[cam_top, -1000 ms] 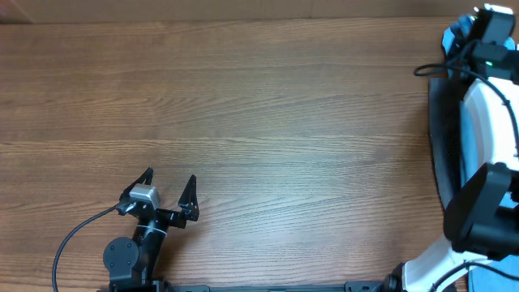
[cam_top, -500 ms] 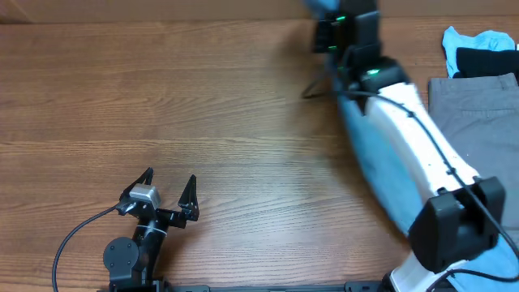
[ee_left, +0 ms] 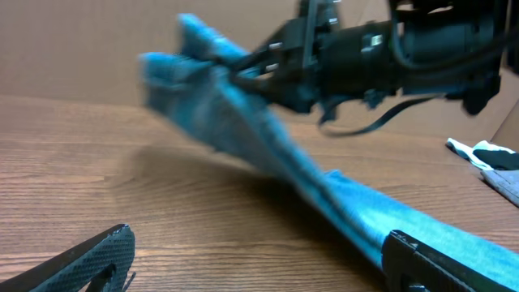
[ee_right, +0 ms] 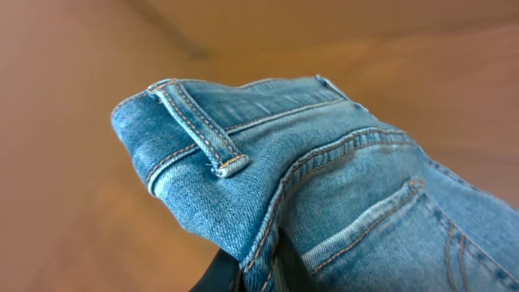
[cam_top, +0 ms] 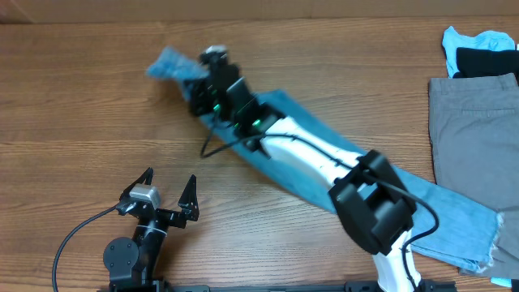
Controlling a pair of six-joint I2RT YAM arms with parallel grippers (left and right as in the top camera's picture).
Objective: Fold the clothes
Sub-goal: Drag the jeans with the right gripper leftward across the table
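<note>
The right gripper (cam_top: 195,79), pinching the light blue denim jeans (cam_top: 454,215) at the waistband, has dragged them across the wooden table (cam_top: 81,97) toward its left side for spreading, while the left gripper (cam_top: 170,185) gapes idle.

The worktop (cam_top: 81,97) is being viewed straight down from overhead. From the left wrist it is being scanned low and level, toward the jeans (ee_left: 259,142), which are being framed very closely from the right wrist and shared by all views.
</note>
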